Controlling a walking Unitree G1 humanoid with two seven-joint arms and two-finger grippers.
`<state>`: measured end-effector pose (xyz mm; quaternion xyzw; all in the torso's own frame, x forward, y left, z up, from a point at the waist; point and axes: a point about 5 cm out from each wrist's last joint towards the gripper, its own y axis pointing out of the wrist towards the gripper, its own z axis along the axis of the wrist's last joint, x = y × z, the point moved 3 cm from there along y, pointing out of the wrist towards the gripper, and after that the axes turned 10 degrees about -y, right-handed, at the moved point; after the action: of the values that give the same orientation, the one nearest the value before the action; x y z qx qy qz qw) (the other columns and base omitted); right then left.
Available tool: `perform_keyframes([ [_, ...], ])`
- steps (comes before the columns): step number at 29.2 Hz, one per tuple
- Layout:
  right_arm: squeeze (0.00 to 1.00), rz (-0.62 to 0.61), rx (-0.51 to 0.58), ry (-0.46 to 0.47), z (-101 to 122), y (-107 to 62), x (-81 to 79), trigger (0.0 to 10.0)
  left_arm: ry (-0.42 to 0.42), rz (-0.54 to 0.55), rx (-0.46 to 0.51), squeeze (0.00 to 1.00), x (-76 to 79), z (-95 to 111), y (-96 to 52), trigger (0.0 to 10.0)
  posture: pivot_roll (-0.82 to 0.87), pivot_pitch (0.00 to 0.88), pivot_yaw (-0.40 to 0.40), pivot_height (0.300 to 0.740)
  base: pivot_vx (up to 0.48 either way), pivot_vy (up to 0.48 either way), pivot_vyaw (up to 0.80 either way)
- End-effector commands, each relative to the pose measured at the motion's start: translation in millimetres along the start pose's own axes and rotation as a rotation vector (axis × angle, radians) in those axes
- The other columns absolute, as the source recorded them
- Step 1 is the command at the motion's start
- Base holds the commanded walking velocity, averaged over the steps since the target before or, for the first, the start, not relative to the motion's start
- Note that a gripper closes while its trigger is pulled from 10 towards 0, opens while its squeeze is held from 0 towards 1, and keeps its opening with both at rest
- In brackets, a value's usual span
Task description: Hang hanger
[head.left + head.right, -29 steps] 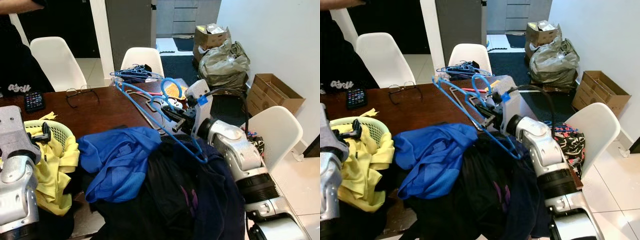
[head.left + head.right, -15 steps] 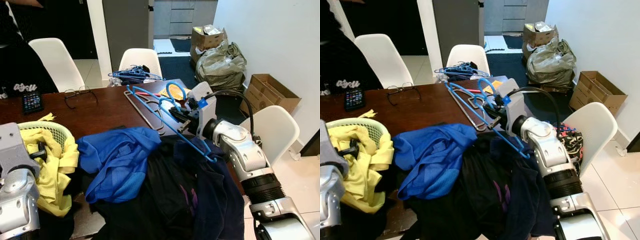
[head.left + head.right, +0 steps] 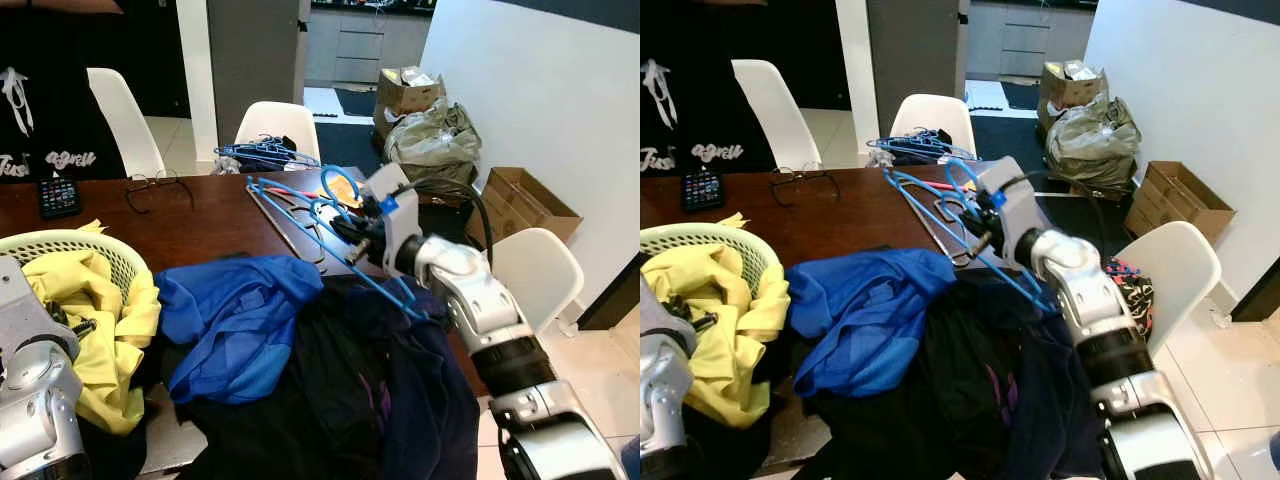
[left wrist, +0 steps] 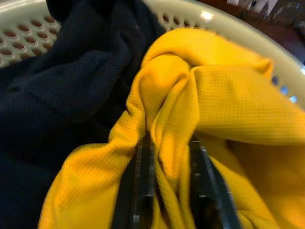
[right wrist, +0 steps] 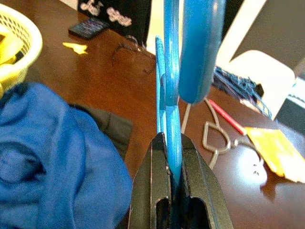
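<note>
Left gripper (image 4: 167, 191): fingertips buried in yellow cloth (image 4: 228, 105), so pinch not confirmable. Person (image 3: 50, 90) cut off at top edge. Blue hanger (image 3: 330, 235): lower end held above dark clothes (image 3: 380, 400).

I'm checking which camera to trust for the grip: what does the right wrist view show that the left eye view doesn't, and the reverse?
Right wrist view alone: the right hand seen close up, its two black fingers shut on the blue hanger.

Left eye view alone: the hanger's full outline held above the dark clothes pile, and the left hand at the basket of yellow cloth.

Both: the blue garment, the brown table and the glasses.
</note>
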<state>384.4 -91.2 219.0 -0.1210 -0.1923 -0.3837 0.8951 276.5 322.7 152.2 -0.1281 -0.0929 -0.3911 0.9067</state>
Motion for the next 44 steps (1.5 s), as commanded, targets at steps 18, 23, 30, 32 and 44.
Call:
perform_keyframes([
  [18,0.0,-0.051,0.013,0.006,-1.9,2.5,0.1,10.0,-0.164,-1.103,0.584,0.0,165.0,178.2,-113.1,0.0,0.11,0.0,-0.038,0.74,0.0,0.0,0.0],
  [23,0.0,-0.071,0.019,0.006,-0.8,1.1,4.3,10.0,-0.167,-1.207,0.519,0.0,190.1,167.3,-122.1,0.0,0.11,0.0,-0.03,0.74,0.0,0.0,0.0],
  [30,0.0,-0.089,0.003,0.0,-4.4,-5.2,9.1,10.0,0.048,-1.271,0.226,0.0,217.4,71.3,-124.9,0.0,0.09,0.0,-0.023,0.74,0.0,0.0,0.0],
  [32,0.0,-0.091,-0.001,-0.003,-5.0,-6.4,10.1,10.0,0.081,-1.274,0.203,0.0,218.4,60.7,-127.1,0.0,0.08,0.0,-0.021,0.74,0.0,0.0,0.0],
  [44,0.0,-0.124,-0.054,-0.032,-13.1,-10.7,18.3,10.0,0.396,-1.457,-0.058,0.0,180.5,-4.7,-143.4,0.0,0.09,0.0,-0.02,0.74,0.0,0.0,0.0],
])
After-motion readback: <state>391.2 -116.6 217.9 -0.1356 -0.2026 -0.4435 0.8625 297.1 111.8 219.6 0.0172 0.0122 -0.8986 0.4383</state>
